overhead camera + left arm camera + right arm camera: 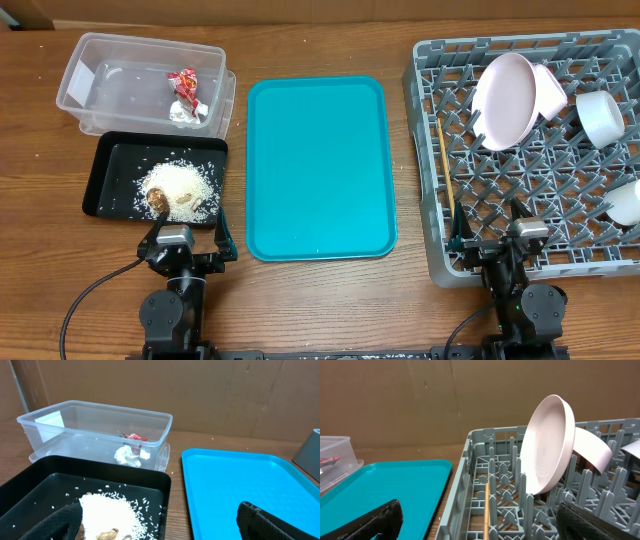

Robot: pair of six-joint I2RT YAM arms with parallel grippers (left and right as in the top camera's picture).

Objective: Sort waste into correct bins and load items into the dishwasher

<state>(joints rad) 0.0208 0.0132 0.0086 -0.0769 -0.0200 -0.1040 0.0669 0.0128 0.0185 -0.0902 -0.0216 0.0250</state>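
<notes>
The red-and-white wrapper (186,93) lies in the clear tub (100,58), also in the left wrist view (131,450). White rice (185,185) and a brown lump (158,200) lie in the black tray (110,160). The grey dish rack (440,240) holds the white plate (505,100), a bowl (549,88), a cup (602,118), another white dish (628,202) and chopsticks (446,165). My left gripper (190,243) is open and empty at the table's front by the black tray. My right gripper (500,238) is open and empty over the rack's front edge.
The teal serving tray (318,165) lies in the middle between the bins and the rack. Cardboard walls stand behind the table. Both arm bases sit at the front edge.
</notes>
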